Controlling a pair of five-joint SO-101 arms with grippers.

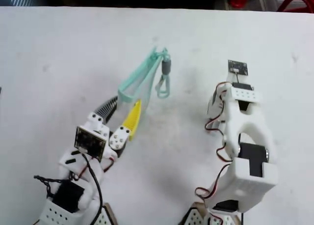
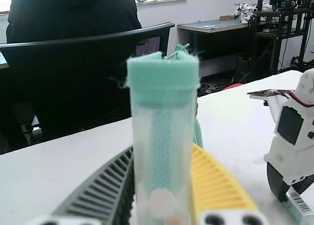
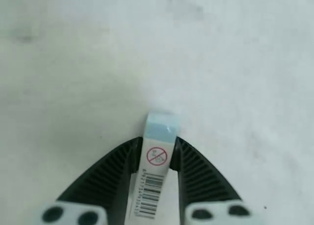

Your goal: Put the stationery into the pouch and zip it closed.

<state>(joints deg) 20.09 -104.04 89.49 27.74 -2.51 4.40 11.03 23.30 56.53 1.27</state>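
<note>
The left gripper [image 1: 126, 104] is squeezed tight on one end of the pouch [image 1: 140, 77]. The rest of the pouch lies on the table [image 1: 59, 48], pointing away from the gripper's tips. The two green edges spread apart near the gripper, so I think the pouch is open. The zip pull [image 1: 166, 67] sits at the far end from this gripper.

The right gripper [image 3: 158, 142] grips an eraser [image 3: 159, 126]. The blue end pokes out past its tips, close to the table. I cannot tell if it touches. The pouch is well off to one side of this gripper.

I think the step now is getting the eraser into the pouch. Nothing is zipped yet. Next, the right gripper needs to bring the eraser over to the open gap between the green edges, push the blue end in, and let go. The left gripper should hold the pouch firm so it does not slide. The zip comes after that.
</note>
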